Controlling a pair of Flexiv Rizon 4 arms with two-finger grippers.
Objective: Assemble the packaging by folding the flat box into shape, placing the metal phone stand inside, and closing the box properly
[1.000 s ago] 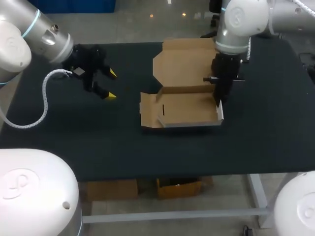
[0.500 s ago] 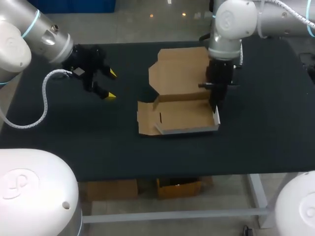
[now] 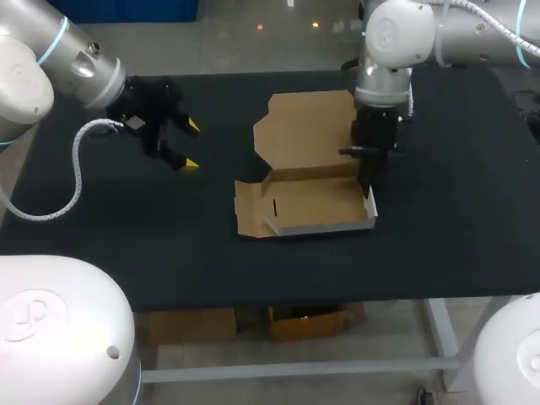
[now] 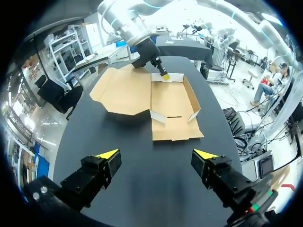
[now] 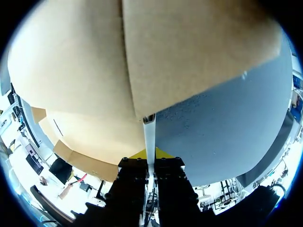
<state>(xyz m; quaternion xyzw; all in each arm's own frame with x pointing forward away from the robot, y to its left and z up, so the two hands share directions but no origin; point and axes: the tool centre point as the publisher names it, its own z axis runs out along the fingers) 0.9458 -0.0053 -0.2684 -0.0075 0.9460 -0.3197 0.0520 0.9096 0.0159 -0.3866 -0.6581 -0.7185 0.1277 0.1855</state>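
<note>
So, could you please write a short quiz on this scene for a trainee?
1. Fill in: the lid of the box lies ___ (open or closed).
2. True or false: the left gripper is shut on the box.
3. Which part of the box does the right gripper pinch? A) front wall B) right side wall C) left flap
Key: 1 open; 2 false, it is open, away from the box; 3 B.
</note>
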